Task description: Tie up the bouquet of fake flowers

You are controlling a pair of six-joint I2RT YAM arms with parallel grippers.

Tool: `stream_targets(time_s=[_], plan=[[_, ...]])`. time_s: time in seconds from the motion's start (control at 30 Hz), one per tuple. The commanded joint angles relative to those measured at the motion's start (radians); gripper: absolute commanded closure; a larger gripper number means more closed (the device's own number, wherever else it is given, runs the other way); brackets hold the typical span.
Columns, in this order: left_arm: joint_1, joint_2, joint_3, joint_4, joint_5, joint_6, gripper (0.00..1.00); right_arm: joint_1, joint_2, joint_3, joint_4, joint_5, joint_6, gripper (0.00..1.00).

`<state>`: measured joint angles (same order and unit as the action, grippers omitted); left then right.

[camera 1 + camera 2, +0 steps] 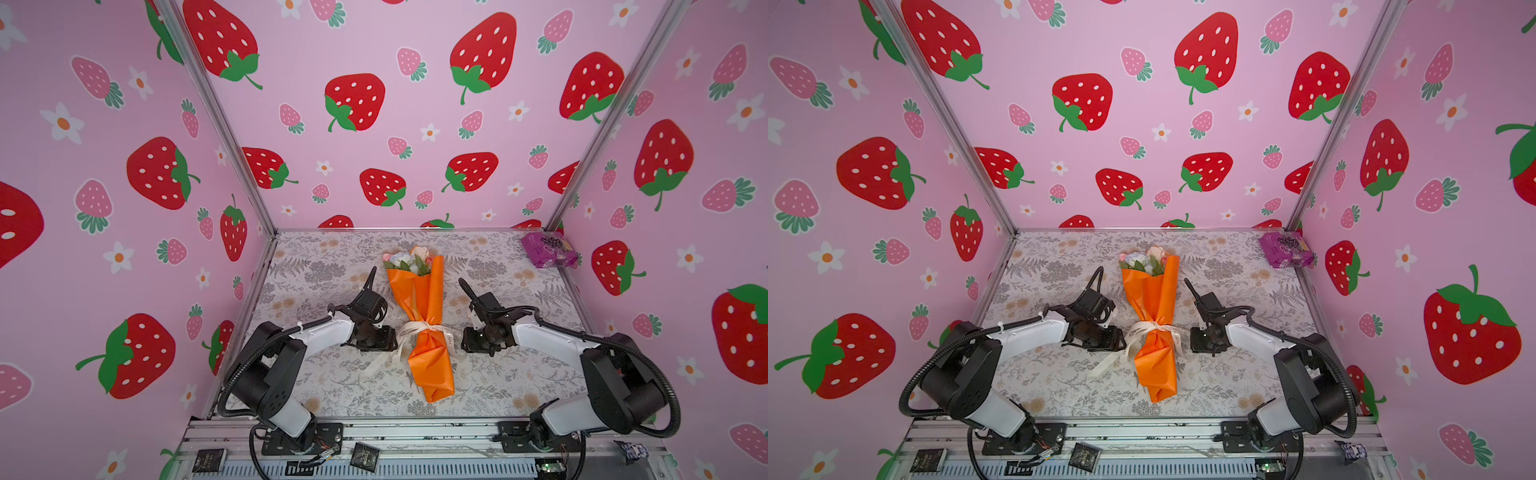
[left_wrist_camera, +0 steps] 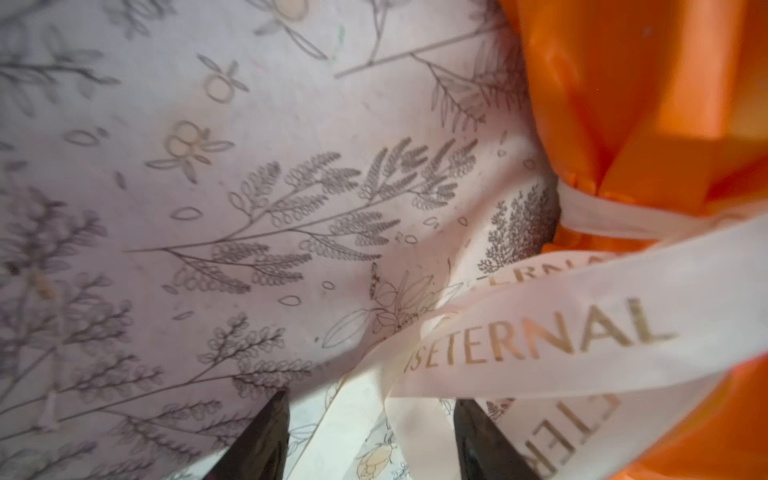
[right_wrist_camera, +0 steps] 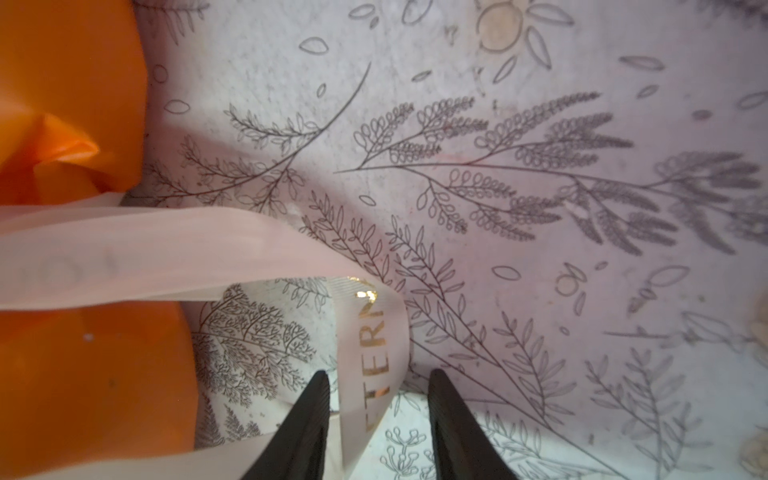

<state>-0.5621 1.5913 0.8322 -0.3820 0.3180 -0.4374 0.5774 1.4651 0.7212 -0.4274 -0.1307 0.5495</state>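
Tightening seems the step in hand: bouquet [image 1: 419, 307] lies mid-desk [image 1: 498, 374], long axis front to back, flower heads toward the back wall, cream ribbon [image 1: 424, 329] looped round its waist, while left fingers [image 2: 266, 436] and right fingers [image 3: 303, 428], both apart, straddle ribbon strands, so closing and pulling outward looks next.

Worktop [image 1: 498, 382]: pale covering, grey fern-and-flower print. Lying on it: bouquet of fake flowers [image 1: 420, 299] in orange paper, mid-surface, heads toward far edge; cream ribbon [image 1: 422, 328] round its waist, tails trailing onto the print; purple packet [image 1: 547, 250] in far right corner
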Motion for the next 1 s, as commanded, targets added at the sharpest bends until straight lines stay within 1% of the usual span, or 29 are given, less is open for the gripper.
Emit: stream_targets(time_s=[0.0, 0.07, 0.17, 0.3, 0.4, 0.5, 0.57, 0.63, 0.7, 0.73, 0.83, 0.9, 0.97], plan=[[-0.030, 0.014, 0.029, -0.088, -0.082, 0.019, 0.39, 0.006, 0.020, -0.003, -0.051, 0.040, 0.010, 0.57], [-0.061, 0.037, 0.053, -0.120, -0.135, 0.034, 0.42, 0.007, 0.018, -0.004, -0.054, 0.045, 0.010, 0.58], [-0.110, 0.079, 0.094, -0.157, -0.233, 0.046, 0.43, 0.012, 0.017, -0.008, -0.051, 0.050, 0.007, 0.58], [-0.142, 0.095, 0.123, -0.147, -0.319, 0.037, 0.44, 0.016, 0.019, -0.017, -0.046, 0.060, -0.002, 0.59], [-0.149, 0.093, 0.153, -0.140, -0.359, 0.051, 0.50, 0.019, 0.026, -0.027, -0.032, 0.059, 0.000, 0.60], [-0.161, 0.094, 0.194, -0.135, -0.382, 0.083, 0.63, 0.022, 0.038, -0.029, -0.024, 0.061, 0.002, 0.63], [-0.162, 0.095, 0.219, -0.145, -0.380, 0.103, 0.73, 0.022, 0.041, -0.028, -0.025, 0.070, 0.004, 0.67], [-0.162, 0.083, 0.223, -0.148, -0.376, 0.116, 0.77, 0.022, 0.035, -0.028, -0.025, 0.081, 0.007, 0.74], [-0.162, 0.060, 0.218, -0.153, -0.378, 0.121, 0.84, 0.022, 0.027, -0.027, -0.027, 0.100, 0.005, 0.82], [-0.162, 0.043, 0.212, -0.158, -0.380, 0.125, 0.86, 0.022, 0.025, -0.024, -0.031, 0.112, 0.004, 0.87], [-0.156, -0.001, 0.197, -0.184, -0.413, 0.135, 0.91, 0.022, 0.021, -0.010, -0.050, 0.164, -0.003, 0.98], [-0.141, -0.027, 0.190, -0.203, -0.427, 0.140, 0.93, 0.022, 0.018, 0.003, -0.066, 0.197, -0.015, 1.00], [-0.125, -0.054, 0.182, -0.217, -0.431, 0.152, 0.98, 0.022, 0.021, 0.030, -0.091, 0.226, -0.033, 1.00]])
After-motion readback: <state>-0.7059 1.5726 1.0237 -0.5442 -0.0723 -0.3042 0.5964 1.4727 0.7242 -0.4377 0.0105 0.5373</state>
